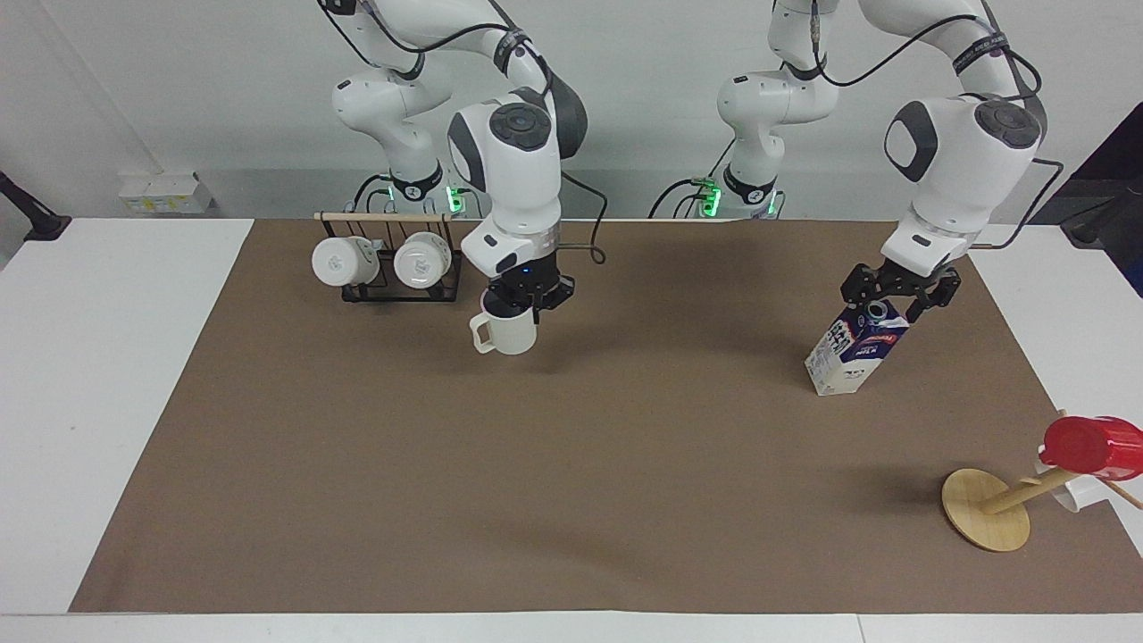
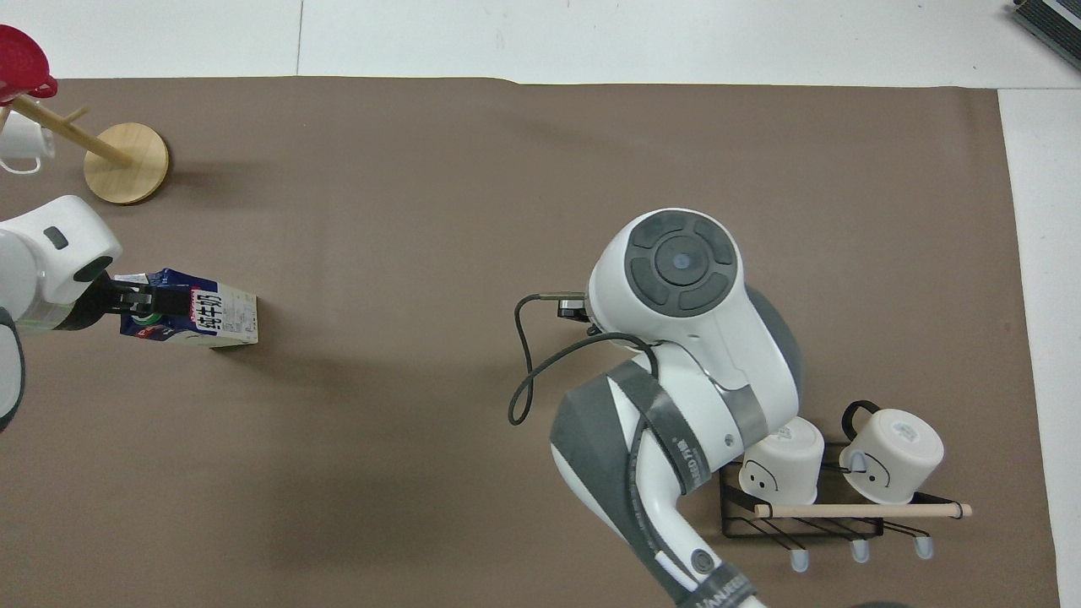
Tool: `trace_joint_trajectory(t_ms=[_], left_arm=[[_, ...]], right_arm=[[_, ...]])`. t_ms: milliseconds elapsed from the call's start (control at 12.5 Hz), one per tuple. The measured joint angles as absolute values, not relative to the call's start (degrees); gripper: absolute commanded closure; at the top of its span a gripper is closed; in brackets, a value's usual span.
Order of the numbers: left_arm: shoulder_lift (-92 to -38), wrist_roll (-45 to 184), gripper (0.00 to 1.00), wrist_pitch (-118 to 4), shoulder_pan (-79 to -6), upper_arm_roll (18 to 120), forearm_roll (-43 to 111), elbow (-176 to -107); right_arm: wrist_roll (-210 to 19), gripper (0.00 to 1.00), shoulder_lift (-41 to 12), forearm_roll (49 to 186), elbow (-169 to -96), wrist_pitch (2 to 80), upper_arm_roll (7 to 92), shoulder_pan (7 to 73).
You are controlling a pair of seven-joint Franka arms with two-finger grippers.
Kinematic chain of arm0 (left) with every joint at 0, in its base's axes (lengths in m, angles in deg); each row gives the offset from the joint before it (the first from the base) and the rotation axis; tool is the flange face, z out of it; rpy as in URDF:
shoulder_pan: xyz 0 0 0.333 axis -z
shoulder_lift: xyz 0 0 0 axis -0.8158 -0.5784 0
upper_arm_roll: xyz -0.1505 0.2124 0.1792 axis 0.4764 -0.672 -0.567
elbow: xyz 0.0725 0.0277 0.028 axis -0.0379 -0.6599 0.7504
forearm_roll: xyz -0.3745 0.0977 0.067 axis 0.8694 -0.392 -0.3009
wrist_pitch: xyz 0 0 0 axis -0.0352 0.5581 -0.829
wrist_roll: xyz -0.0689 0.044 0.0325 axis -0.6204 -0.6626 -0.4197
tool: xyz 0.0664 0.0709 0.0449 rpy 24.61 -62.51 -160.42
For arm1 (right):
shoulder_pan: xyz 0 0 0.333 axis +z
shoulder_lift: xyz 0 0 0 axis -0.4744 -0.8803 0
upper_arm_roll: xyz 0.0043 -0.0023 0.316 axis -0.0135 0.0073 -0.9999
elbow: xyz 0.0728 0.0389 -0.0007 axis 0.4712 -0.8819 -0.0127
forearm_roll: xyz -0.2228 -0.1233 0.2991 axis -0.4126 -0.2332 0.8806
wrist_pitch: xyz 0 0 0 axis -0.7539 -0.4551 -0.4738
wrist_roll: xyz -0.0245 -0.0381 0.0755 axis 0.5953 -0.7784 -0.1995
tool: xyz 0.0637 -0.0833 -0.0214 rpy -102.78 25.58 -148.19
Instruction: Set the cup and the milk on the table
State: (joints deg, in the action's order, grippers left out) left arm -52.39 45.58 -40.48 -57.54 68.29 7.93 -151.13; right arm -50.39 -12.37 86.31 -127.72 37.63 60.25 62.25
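My right gripper (image 1: 527, 302) is shut on the rim of the cream-white cup (image 1: 507, 335) and holds it upright, handle toward the right arm's end, well above the brown sheet of the table (image 1: 571, 464). The arm hides the cup in the overhead view. The milk carton (image 1: 853, 353) stands on the sheet toward the left arm's end and also shows in the overhead view (image 2: 211, 317). My left gripper (image 1: 896, 302) is down at the carton's gable top, its fingers open on either side of it; it shows in the overhead view too (image 2: 152, 297).
A black wire rack (image 1: 393, 290) with two white mugs on their sides stands near the right arm's base. A wooden mug tree (image 1: 987, 509) with a red cup (image 1: 1094, 445) and a white mug stands at the left arm's end, farther from the robots than the carton.
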Motion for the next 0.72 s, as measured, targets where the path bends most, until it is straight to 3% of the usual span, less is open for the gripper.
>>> trace_joint_trajectory(t_ms=[718], left_arm=[[-54.40, 45.59, 0.01, -46.07, -57.55, 68.29, 7.94, -154.20]], right_arm=[[-47.71, 1.00, -18.89, 86.34, -126.83, 46.01, 59.92, 67.82]])
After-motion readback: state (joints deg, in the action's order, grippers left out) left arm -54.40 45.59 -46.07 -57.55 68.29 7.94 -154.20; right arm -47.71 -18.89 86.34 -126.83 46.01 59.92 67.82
